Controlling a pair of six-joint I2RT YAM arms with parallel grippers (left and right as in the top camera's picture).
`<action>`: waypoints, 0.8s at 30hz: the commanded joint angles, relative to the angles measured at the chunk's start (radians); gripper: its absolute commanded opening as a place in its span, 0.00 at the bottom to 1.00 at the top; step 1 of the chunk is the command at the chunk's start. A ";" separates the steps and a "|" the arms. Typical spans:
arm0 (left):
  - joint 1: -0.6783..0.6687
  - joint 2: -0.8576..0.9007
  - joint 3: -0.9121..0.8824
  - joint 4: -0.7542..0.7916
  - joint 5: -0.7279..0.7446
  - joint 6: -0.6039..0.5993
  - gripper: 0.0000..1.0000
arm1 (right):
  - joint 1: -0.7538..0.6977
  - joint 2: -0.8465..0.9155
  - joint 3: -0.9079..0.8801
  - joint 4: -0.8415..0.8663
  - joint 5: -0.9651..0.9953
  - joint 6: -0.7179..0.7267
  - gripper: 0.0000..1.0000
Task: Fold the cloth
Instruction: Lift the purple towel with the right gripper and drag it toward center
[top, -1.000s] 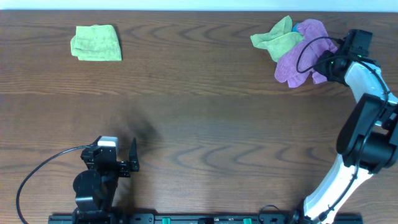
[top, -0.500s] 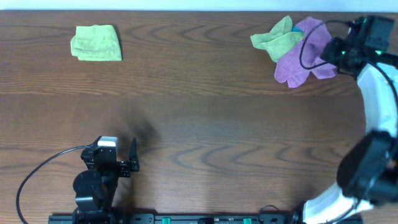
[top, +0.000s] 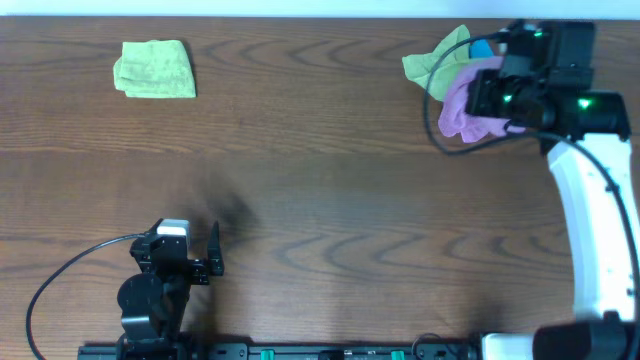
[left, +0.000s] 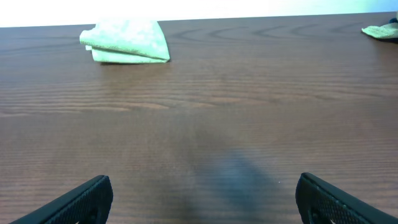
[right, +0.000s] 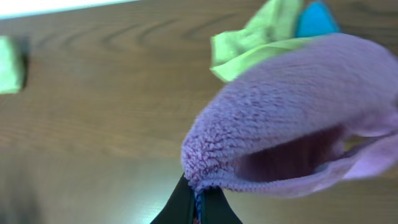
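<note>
The lilac-purple cloth (top: 462, 108) hangs bunched from my right gripper (top: 492, 98) at the table's far right, lifted off the wood. In the right wrist view the gripper (right: 198, 200) is shut on an edge of the cloth (right: 292, 118), which bulges out in front of the fingers. No white tag shows. My left gripper (top: 200, 262) rests near the front left edge, open and empty; its two fingertips show low in the left wrist view (left: 202, 202).
A crumpled light green cloth (top: 438, 62) with a bit of blue fabric (top: 482, 48) lies at the far right, just behind the held cloth. A folded light green cloth (top: 156, 69) lies at the far left, also in the left wrist view (left: 127, 42).
My right arm has pulled the purple cloth off the pile and moved it left and up, bunching it up. The left arm has not moved.
</note>
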 joint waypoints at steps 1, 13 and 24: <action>-0.002 -0.006 -0.020 -0.007 -0.001 0.009 0.95 | 0.074 -0.112 0.001 -0.059 -0.011 -0.056 0.01; -0.002 -0.006 -0.020 -0.007 -0.001 0.009 0.95 | 0.229 -0.461 0.001 -0.382 -0.092 -0.059 0.01; -0.002 -0.006 -0.020 -0.007 -0.001 0.009 0.96 | 0.434 -0.455 0.000 -0.437 -0.195 0.010 0.01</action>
